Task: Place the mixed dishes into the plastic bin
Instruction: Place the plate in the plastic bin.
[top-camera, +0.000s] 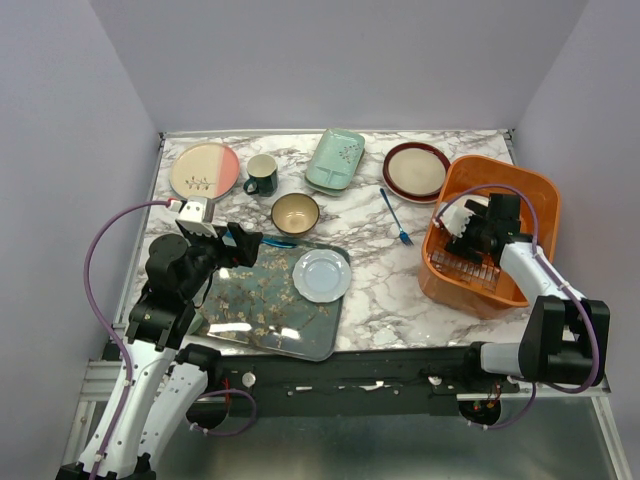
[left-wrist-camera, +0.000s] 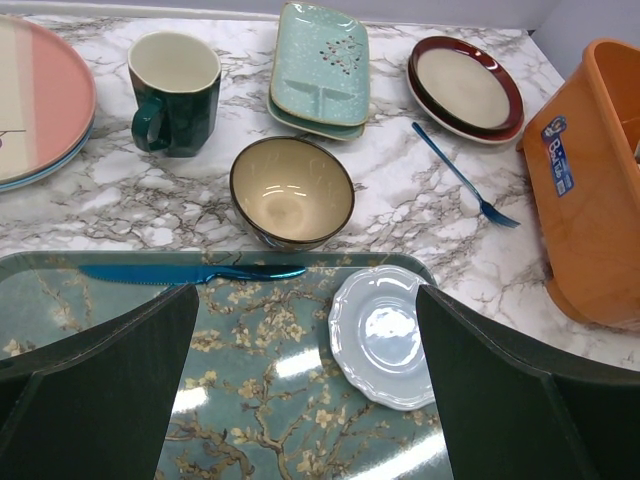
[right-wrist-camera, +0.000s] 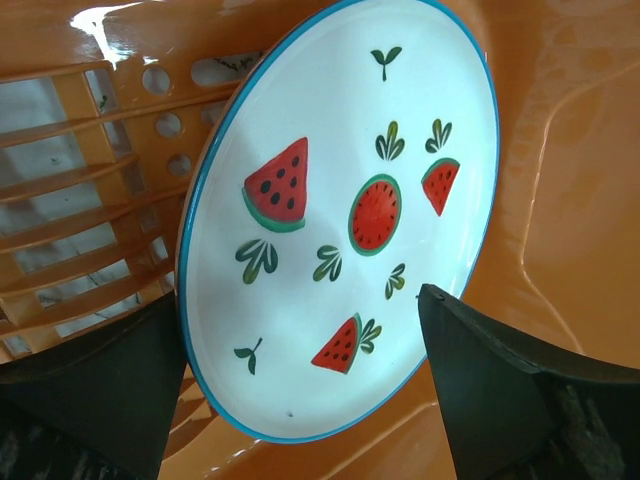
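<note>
The orange plastic bin (top-camera: 530, 195) stands at the right. My right gripper (top-camera: 468, 236) is inside it, open. The white plate with red wedges (right-wrist-camera: 340, 200) leans tilted against the bin's slotted floor (right-wrist-camera: 60, 230), just ahead of the right gripper (right-wrist-camera: 300, 300); no finger touches it. My left gripper (top-camera: 245, 240) is open and empty above the floral tray (left-wrist-camera: 270, 400), its fingers (left-wrist-camera: 120, 380) apart. On the table lie a cream-and-pink plate (top-camera: 204, 170), dark green mug (top-camera: 262, 175), brown bowl (top-camera: 296, 213), mint dish (top-camera: 335, 160) and red-rimmed plate (top-camera: 416, 170).
A small pale blue plate (top-camera: 322, 275) and a blue knife (left-wrist-camera: 190, 272) lie on the dark floral tray (top-camera: 260, 310) at the front left. A blue fork (top-camera: 396, 217) lies on the marble between bowl and bin. Grey walls enclose the table.
</note>
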